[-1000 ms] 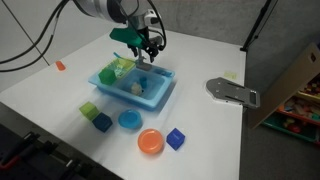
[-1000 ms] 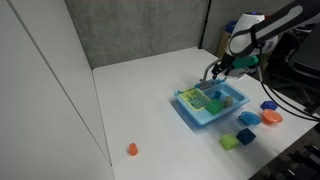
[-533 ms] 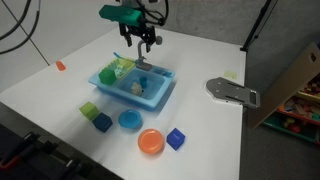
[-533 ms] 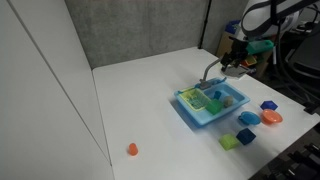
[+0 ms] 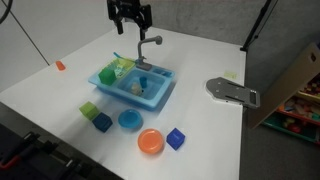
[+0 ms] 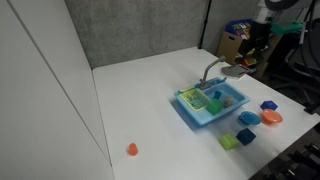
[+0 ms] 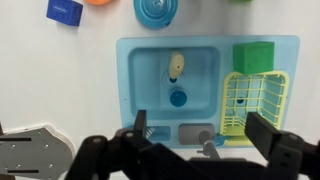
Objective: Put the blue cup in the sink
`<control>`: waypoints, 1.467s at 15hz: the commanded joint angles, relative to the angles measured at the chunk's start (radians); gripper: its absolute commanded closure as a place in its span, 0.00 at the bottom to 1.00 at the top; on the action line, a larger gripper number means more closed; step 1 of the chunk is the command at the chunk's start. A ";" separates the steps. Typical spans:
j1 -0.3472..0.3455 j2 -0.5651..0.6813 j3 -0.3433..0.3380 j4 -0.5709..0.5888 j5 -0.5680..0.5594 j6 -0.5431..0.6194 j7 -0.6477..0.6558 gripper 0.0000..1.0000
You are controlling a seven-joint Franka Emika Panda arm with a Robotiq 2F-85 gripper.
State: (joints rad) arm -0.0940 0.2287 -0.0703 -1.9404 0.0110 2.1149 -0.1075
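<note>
The light-blue sink (image 7: pixel 125 62) lies below me in the wrist view, and shows in both exterior views (image 5: pixel 166 94) (image 6: pixel 190 116). The tiny dark-blue cup (image 7: pixel 178 98) stands upright inside the basin, just below a small yellow toy (image 7: pixel 176 66). I can make the cup out in the exterior views. My gripper (image 7: pixel 200 135) is open and empty, high above the grey faucet (image 7: pixel 210 148) at the sink's back edge. The gripper also shows in both exterior views (image 5: pixel 131 24) (image 6: pixel 250 46), well clear of the faucet (image 5: pixel 146 45).
A yellow-green dish rack (image 7: pixel 250 100) with a green cube (image 7: pixel 252 55) fills the sink's side compartment. In front lie a blue round dish (image 5: pixel 129 120), an orange dish (image 5: pixel 150 142), blue cubes (image 5: pixel 176 138) (image 5: pixel 102 122) and a green cube (image 5: pixel 89 110). A grey metal plate (image 5: pixel 232 92) lies beside them.
My gripper has risen from just above the sink and faucet to well above them. Nothing in the sink has moved.
</note>
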 commanded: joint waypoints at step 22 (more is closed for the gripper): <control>0.034 -0.413 -0.002 -0.133 -0.010 -0.298 -0.064 0.00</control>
